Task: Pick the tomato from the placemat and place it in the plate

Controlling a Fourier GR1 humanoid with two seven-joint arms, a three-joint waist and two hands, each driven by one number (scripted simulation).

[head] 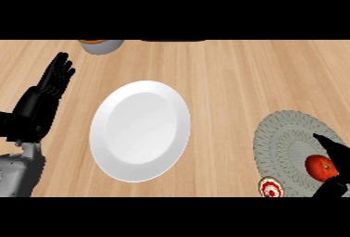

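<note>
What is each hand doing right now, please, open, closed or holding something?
Left hand: open, fingers straight up, resting at the view's left edge, holding nothing.
Right hand: around the tomato on the placemat; whether it grips cannot be told.

one tomato (320,167); one plate (109,111); one placemat (287,139); two hands (54,78) (336,150)

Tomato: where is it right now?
In the head view the tomato is at the lower right, on the grey placemat, between the right hand's finger and thumb, well right of the white plate.
</note>
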